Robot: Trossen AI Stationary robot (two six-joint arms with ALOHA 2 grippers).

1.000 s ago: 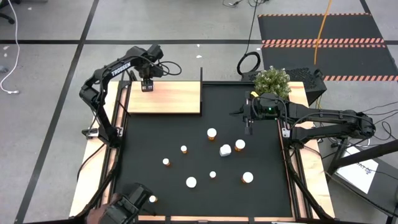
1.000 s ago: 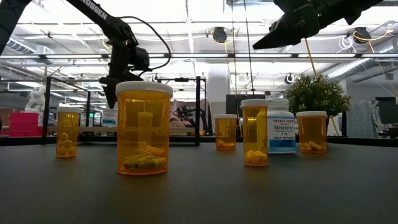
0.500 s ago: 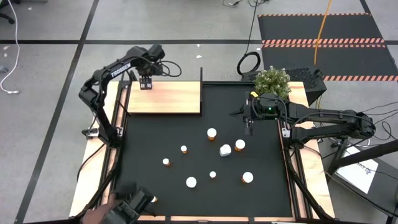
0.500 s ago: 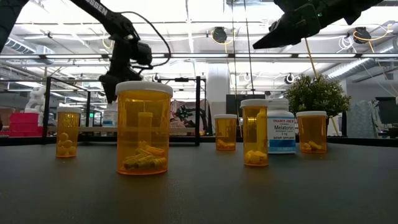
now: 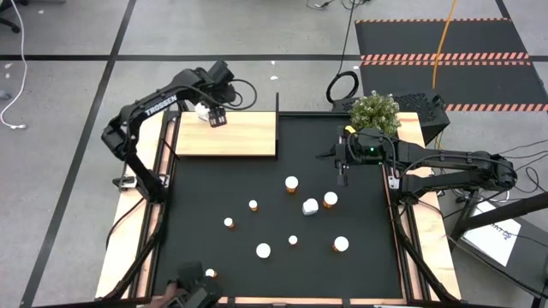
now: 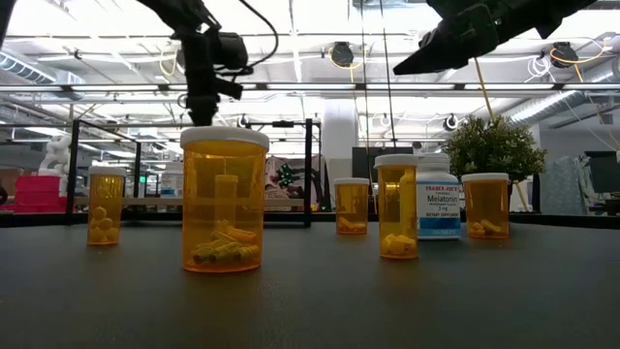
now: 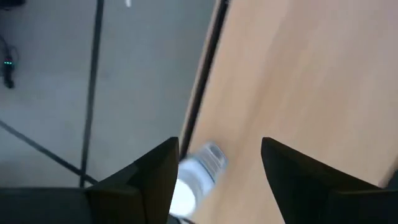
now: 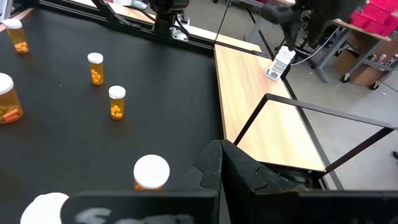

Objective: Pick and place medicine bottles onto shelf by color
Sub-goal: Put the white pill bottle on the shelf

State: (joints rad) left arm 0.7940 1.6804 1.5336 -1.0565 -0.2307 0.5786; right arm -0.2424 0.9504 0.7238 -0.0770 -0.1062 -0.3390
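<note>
A white medicine bottle [image 5: 203, 109] stands on its base at the far left corner of the light-wood shelf [image 5: 240, 137]. It also shows in my left wrist view [image 7: 202, 168] and my right wrist view [image 8: 281, 64]. My left gripper [image 5: 217, 118] hangs open above the shelf's far edge. It is just right of the bottle and clear of it. Several orange medicine bottles with white caps [image 5: 292, 183] and a white one [image 5: 310, 206] stand on the black mat. My right gripper [image 5: 343, 175] waits shut above the mat's right side.
A potted plant [image 5: 374, 112] stands at the table's far right corner. Thin black posts [image 5: 277, 103] rise at the shelf's edges. A dark device [image 5: 195, 287] sits at the near left edge, next to a small orange bottle [image 5: 210, 274].
My left gripper has risen and gone toward the table's right along the shelf's far edge, turning a little. The white bottle, which was under it, now shows standing free on the shelf. My right arm has kept still.
</note>
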